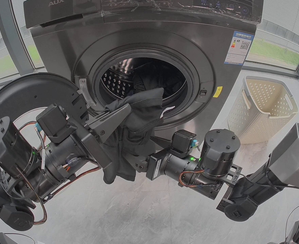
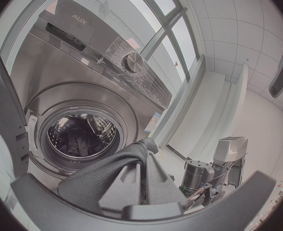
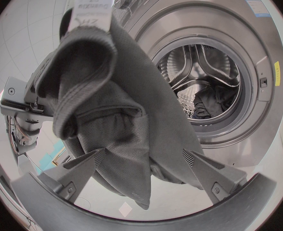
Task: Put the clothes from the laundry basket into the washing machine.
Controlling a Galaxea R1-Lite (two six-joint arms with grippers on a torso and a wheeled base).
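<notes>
One dark garment [image 1: 141, 119] is clamped in the left gripper [image 1: 127, 108], just in front of the lower rim of the washing machine [image 1: 203, 51] door opening. Its long axis hangs downward from the grip. Its top fold points at the drum [image 1: 119, 82], which lies directly ahead of this arm. The right gripper [image 3: 141, 154] sits lower, fingers apart, straddling the hanging tail without clamping it. The laundry basket [image 1: 268, 109] stands well apart, beside the machine's right corner.
</notes>
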